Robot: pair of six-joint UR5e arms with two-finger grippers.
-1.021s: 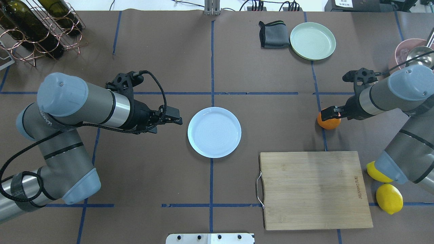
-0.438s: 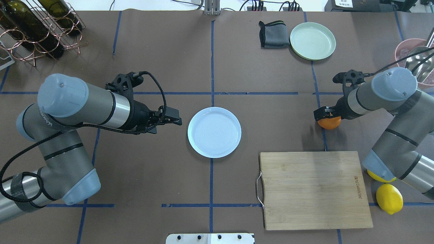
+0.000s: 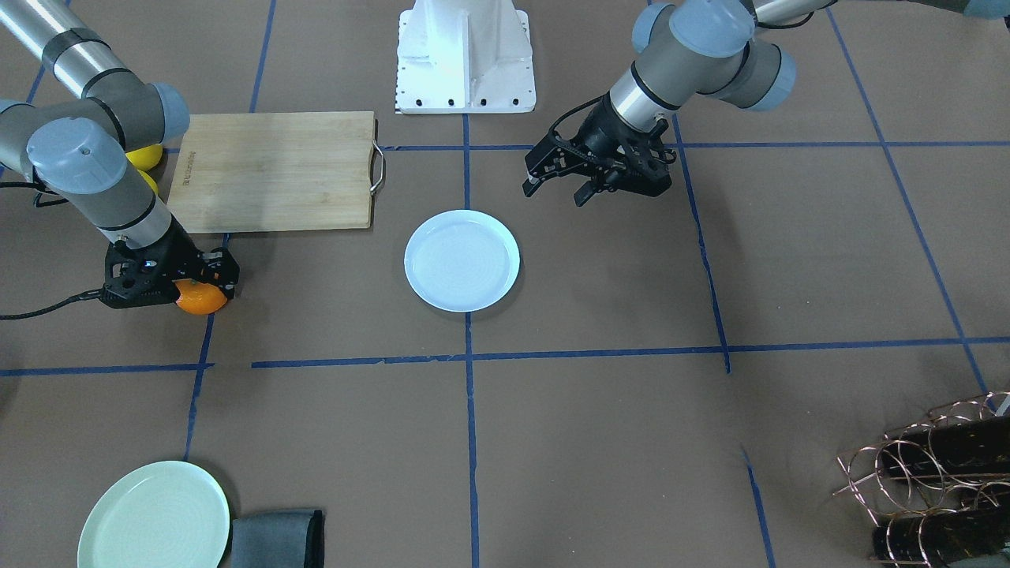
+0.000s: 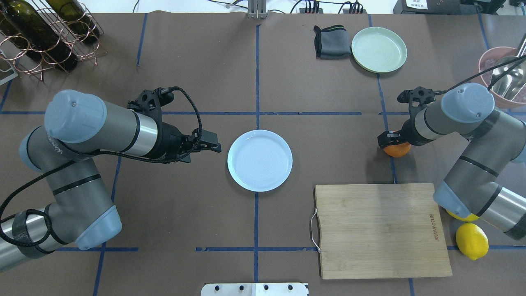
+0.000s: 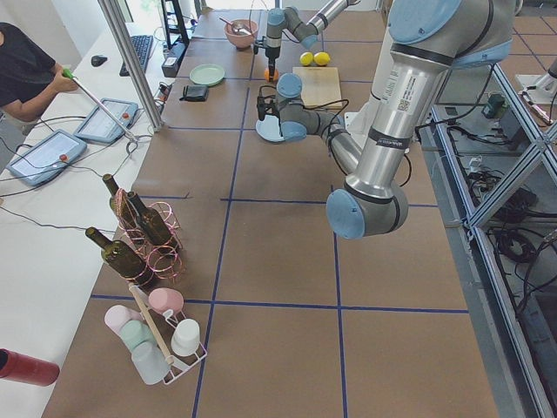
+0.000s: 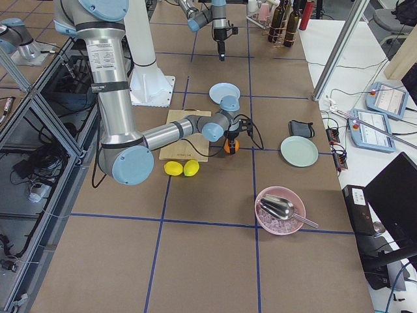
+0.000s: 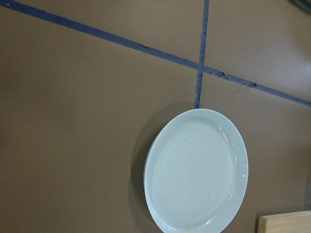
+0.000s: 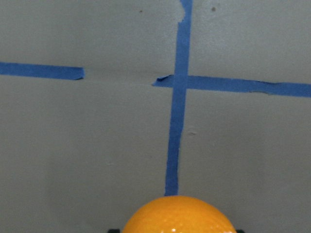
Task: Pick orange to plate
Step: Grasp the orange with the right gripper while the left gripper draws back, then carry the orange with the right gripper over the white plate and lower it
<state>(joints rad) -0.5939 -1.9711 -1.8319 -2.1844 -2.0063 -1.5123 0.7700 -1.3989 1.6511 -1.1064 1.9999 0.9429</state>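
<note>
The orange (image 4: 397, 151) rests on the brown table at the right, on a blue tape line, and fills the bottom centre of the right wrist view (image 8: 177, 216). My right gripper (image 4: 390, 140) is lowered over it. It looks open, with one jaw on each side of the fruit (image 3: 201, 300). The pale bluish-white plate (image 4: 259, 160) lies bare at the table's middle and also shows in the left wrist view (image 7: 197, 170). My left gripper (image 4: 211, 146) hovers open just left of the plate, holding nothing.
A wooden cutting board (image 4: 382, 230) lies near the orange, with two lemons (image 4: 471, 240) beside my right arm. At the far side are a mint-green plate (image 4: 379, 49), a grey cloth (image 4: 332, 42), a pink bowl (image 4: 489, 61) and a wine rack (image 4: 41, 33).
My right arm swung leftward and its gripper came down over the orange, covering more of it. The orange, the plate and the left arm stayed put.
</note>
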